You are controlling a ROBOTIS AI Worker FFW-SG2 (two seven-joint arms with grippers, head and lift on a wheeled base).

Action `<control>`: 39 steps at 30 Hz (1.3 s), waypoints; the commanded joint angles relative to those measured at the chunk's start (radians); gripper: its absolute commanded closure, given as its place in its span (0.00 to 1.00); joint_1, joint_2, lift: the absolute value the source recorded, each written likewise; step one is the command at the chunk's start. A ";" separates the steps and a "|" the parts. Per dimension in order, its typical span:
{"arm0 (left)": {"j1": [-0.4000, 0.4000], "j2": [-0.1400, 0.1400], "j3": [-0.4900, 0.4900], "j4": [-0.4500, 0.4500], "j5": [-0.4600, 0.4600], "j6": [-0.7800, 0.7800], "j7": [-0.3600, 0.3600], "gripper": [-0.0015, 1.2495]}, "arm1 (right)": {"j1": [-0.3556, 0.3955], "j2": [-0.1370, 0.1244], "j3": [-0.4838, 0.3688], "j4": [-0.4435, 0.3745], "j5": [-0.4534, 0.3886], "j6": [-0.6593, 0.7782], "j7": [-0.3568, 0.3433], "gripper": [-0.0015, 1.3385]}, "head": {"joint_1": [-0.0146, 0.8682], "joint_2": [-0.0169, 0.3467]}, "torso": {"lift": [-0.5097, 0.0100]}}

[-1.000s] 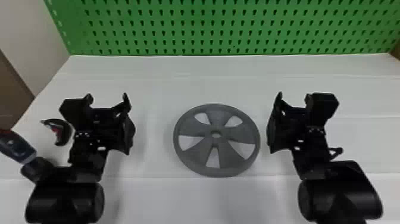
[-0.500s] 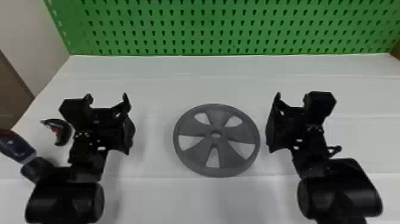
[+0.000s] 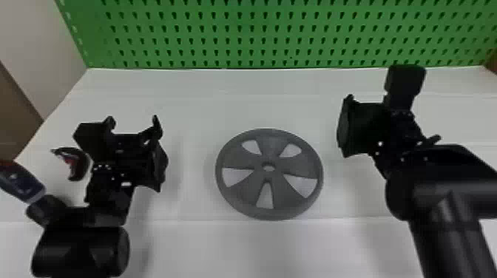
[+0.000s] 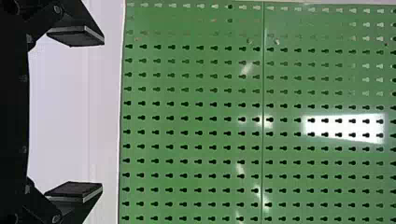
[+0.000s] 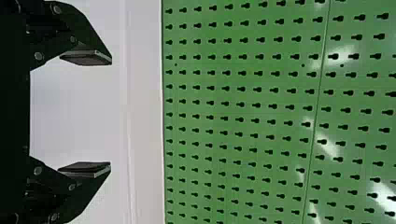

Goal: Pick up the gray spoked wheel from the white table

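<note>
We've advanced our right gripper [image 3: 369,124]; like our left gripper's [image 3: 134,135], its fingers gape empty; wheel [image 3: 269,157] lies flat, one spoke [image 3: 271,143] pointing away.

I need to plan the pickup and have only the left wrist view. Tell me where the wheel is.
Observer: The head view shows the wheel on the white table, between the left gripper and the right gripper.
Operator: Report the right gripper's state.
Observer: In the right wrist view its fingers are apart, with nothing between them.
Operator: Name anything lying close to the left gripper.
Observer: In the head view, a small red-and-black item lies just to its left.
</note>
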 commanded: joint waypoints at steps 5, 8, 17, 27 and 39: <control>-0.003 0.000 -0.009 0.000 -0.002 0.000 0.000 0.14 | -0.165 -0.059 -0.036 -0.049 -0.134 0.403 -0.002 0.34 | 0.93 0.17 | 0.79; -0.006 0.000 -0.013 0.000 -0.003 0.001 0.000 0.14 | -0.222 -0.081 -0.035 -0.041 -0.160 0.520 -0.002 0.34 | 0.93 0.17 | 0.79; -0.015 0.002 -0.031 0.000 -0.037 0.001 0.000 0.14 | -0.397 -0.132 -0.038 0.117 -0.289 0.831 -0.002 0.34 | 0.93 0.17 | 0.79; -0.014 0.002 -0.045 0.000 -0.058 0.000 -0.001 0.14 | -0.510 -0.167 -0.019 0.338 -0.373 0.934 -0.002 0.34 | 0.93 0.17 | 0.79; -0.008 0.006 -0.046 0.000 -0.071 0.001 0.000 0.14 | -0.636 -0.194 0.096 0.591 -0.404 0.934 -0.002 0.34 | 0.93 0.17 | 0.79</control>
